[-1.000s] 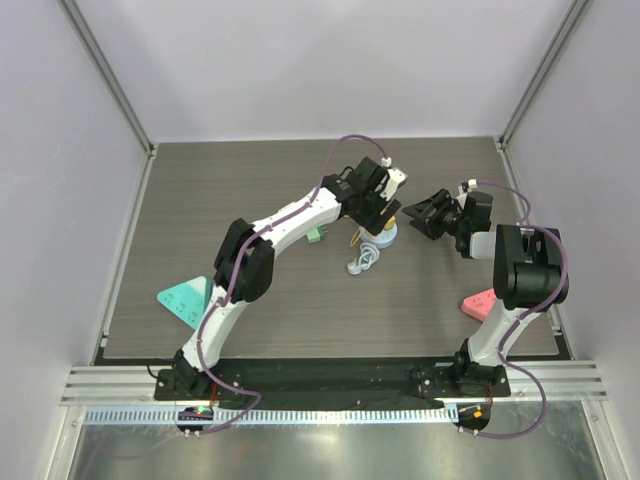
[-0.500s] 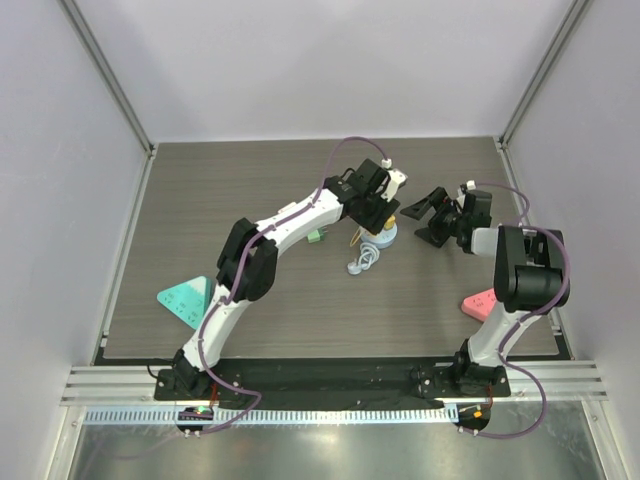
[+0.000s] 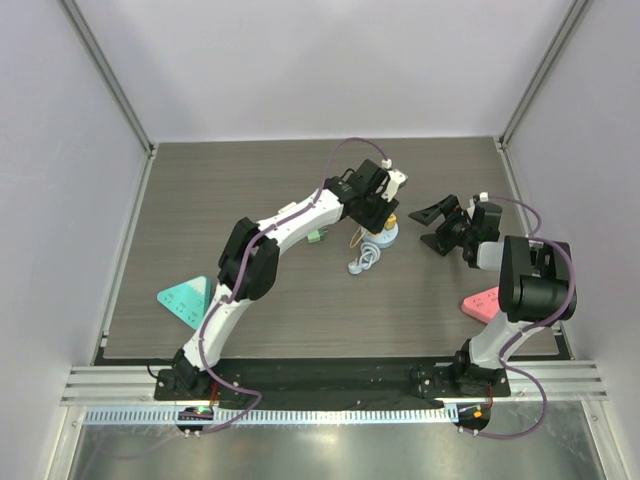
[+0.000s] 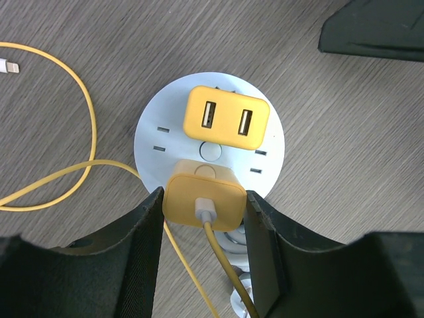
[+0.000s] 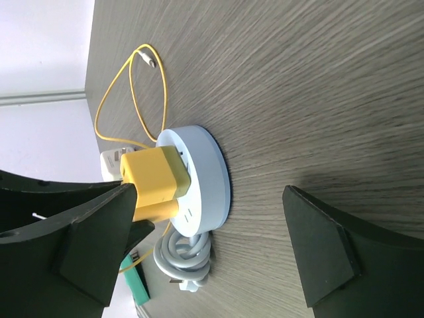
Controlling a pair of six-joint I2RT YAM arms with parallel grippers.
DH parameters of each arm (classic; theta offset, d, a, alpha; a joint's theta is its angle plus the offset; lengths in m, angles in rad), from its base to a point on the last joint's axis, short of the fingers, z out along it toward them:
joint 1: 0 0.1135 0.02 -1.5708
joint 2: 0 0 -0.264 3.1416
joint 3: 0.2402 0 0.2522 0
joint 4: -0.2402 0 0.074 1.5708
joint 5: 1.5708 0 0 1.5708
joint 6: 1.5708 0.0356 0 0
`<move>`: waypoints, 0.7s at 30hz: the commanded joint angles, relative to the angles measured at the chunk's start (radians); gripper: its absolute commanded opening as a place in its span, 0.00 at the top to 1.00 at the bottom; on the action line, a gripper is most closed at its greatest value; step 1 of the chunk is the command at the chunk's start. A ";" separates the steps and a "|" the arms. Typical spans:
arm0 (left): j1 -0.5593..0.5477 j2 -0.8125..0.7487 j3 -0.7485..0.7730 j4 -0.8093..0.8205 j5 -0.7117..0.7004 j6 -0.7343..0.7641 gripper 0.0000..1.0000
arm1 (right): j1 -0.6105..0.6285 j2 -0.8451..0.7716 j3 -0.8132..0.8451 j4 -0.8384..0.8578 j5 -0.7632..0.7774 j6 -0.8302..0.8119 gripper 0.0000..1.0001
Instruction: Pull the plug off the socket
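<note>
A round pale-blue socket (image 4: 156, 132) lies on the wooden table, also seen in the top view as the socket (image 3: 385, 238) and in the right wrist view as the socket (image 5: 213, 173). Two yellow plugs sit in it. One plug (image 4: 226, 120) shows two USB ports. The other plug (image 4: 204, 199) carries a yellow cable, and my left gripper (image 4: 204, 196) is shut on its two sides. The same gripper (image 3: 378, 220) reaches at a slant over the socket. My right gripper (image 3: 425, 229) stands wide open to the right of the socket, apart from it, holding nothing.
A coiled grey cord (image 5: 185, 257) lies beside the socket. A loose yellow cable (image 4: 89, 126) loops to its left. Nearby are a small green piece (image 3: 317, 236), a teal triangle (image 3: 187, 296) at the near left and a pink piece (image 3: 485, 302) by the right arm's base.
My left jaws have narrowed onto the cabled yellow plug. My right gripper has opened wide and drawn back to the right, away from the socket.
</note>
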 commanded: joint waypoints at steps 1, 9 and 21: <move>0.007 0.019 0.036 0.025 0.028 -0.025 0.68 | 0.001 -0.057 0.014 -0.014 0.019 -0.042 0.04; 0.030 -0.005 0.030 0.045 -0.007 -0.129 1.00 | 0.064 0.049 0.099 -0.036 -0.033 -0.053 0.32; 0.073 -0.051 -0.053 0.154 0.034 -0.243 1.00 | 0.092 0.059 0.113 -0.031 -0.048 -0.065 0.33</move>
